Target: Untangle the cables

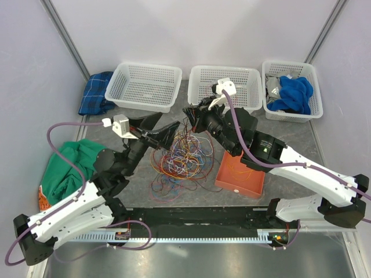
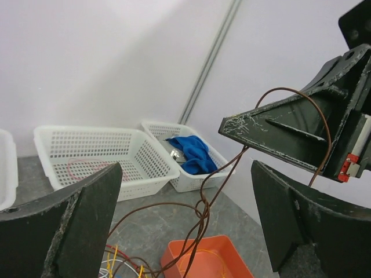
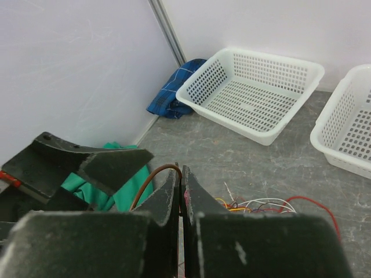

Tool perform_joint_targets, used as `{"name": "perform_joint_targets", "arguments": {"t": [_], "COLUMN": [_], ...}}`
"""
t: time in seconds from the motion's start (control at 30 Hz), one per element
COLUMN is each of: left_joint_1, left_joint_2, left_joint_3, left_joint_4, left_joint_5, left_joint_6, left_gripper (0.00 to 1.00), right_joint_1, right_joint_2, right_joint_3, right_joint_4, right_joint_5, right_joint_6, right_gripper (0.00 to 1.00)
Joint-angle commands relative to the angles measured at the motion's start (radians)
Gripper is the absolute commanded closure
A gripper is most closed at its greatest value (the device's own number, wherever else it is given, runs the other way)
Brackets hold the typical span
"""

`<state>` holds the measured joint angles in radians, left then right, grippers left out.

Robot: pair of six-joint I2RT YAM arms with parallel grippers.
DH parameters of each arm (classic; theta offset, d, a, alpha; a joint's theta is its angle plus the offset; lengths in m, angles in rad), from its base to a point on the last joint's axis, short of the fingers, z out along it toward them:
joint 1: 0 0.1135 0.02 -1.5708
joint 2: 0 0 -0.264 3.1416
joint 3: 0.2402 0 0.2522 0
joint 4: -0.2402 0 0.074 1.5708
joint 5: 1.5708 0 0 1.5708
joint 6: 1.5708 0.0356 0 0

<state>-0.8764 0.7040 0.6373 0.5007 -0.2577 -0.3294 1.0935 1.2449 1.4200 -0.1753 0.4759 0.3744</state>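
Top external view: tangle of thin multicoloured cables [image 1: 182, 159] on grey table [image 1: 290, 130]. Left gripper [image 1: 170, 120] spread wide, empty, above tangle. Right gripper [image 3: 180, 171] pinched together on dark brown cable [image 3: 152, 174].

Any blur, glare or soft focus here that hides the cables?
Top view: even light, sharp, cables legible, mild glare on the metal sheet in front. Left wrist view: near jaws soft, brown cable crisp against the pale wall. Right wrist view: dark jaws fill the foreground, soft; basket behind sharp.

Bright, even light from above, soft shadows, sharp overhead view, wrist-view foregrounds perhaps slightly soft.
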Motion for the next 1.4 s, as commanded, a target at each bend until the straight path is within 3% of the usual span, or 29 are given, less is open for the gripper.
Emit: {"name": "perform_joint_targets", "arguments": {"t": [0.0, 0.2, 0.3, 0.5, 0.53, 0.6, 0.87, 1.07, 1.2, 1.37], "left_joint_1": [0.002, 0.002, 0.002, 0.002, 0.002, 0.002, 0.011, 0.06, 0.148, 0.174], "left_joint_2": [0.075, 0.14, 0.16, 0.18, 0.178, 0.175, 0.112, 0.167, 0.216, 0.23], "left_joint_3": [0.038, 0.05, 0.056, 0.062, 0.062, 0.07, 0.071, 0.154, 0.185, 0.128], "left_joint_4": [0.11, 0.133, 0.139, 0.147, 0.145, 0.122, -0.127, -0.404, -0.637, -0.677], "left_joint_5": [0.074, 0.08, 0.071, 0.063, 0.058, 0.032, -0.189, -0.313, -0.282, -0.244], "left_joint_6": [0.044, 0.058, 0.075, 0.092, 0.092, 0.087, 0.064, -0.106, -0.226, -0.312], "left_gripper": [0.01, 0.04, 0.12, 0.51, 0.72, 0.98, 0.98, 0.98, 0.98, 0.98], "right_joint_1": [-0.001, -0.001, -0.001, -0.001, -0.001, -0.001, -0.001, -0.001, -0.001, -0.001], "right_joint_2": [-0.025, -0.032, -0.036, -0.055, -0.056, -0.067, -0.125, -0.131, -0.134, -0.119], "right_joint_3": [0.017, 0.014, 0.01, -0.007, -0.01, -0.016, -0.012, 0.043, 0.103, 0.192], "right_joint_4": [0.016, 0.016, 0.016, 0.014, 0.014, 0.016, 0.008, -0.018, -0.035, -0.039], "right_joint_5": [-0.028, -0.04, -0.042, -0.039, -0.034, -0.026, 0.059, 0.081, 0.115, 0.15], "right_joint_6": [0.026, 0.029, 0.029, 0.031, 0.031, 0.026, -0.034, -0.063, -0.103, -0.155], "right_gripper": [1.0, 1.0, 1.0, 1.0, 1.0, 1.0, 1.0, 1.0, 1.0, 1.0]}}
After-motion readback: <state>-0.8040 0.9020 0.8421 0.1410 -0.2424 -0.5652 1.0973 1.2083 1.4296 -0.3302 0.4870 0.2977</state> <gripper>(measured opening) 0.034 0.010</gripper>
